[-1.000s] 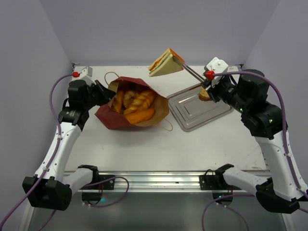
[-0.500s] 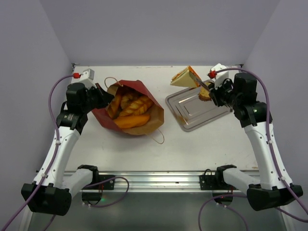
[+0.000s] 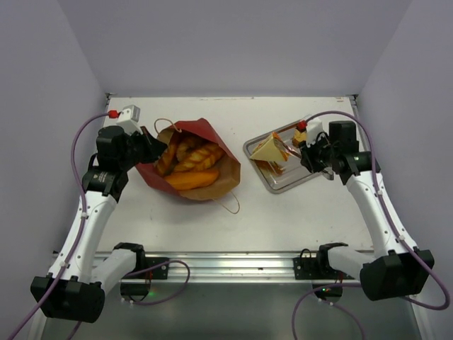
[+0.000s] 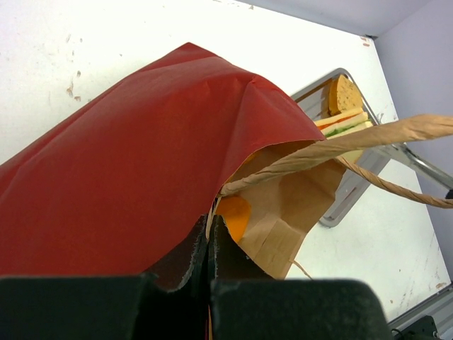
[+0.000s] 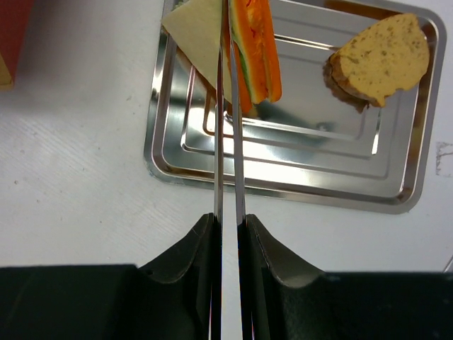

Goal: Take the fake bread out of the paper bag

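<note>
The red paper bag (image 3: 207,132) lies on its side, mouth toward the right, with a braided loaf (image 3: 196,155) and an orange roll (image 3: 190,178) of the fake bread inside. My left gripper (image 3: 151,145) is shut on the bag's rim (image 4: 141,156), fingertips (image 4: 209,228) pinching the paper beside an orange roll (image 4: 234,216). My right gripper (image 5: 228,223) is shut on metal tongs (image 5: 226,142), which clamp the triangular sandwich (image 5: 255,42) low over the steel tray (image 5: 283,191). A brown round slice (image 5: 382,57) lies in the tray's far corner.
The tray (image 3: 291,178) sits right of the bag, near the right arm (image 3: 368,191). The bag's string handles loop out at the back left by the left gripper and toward the front (image 3: 228,205). Purple walls close the table at the back and sides.
My right arm has brought the tongs and sandwich down from high at the back to just above the tray's left part. The bag has shifted slightly.
</note>
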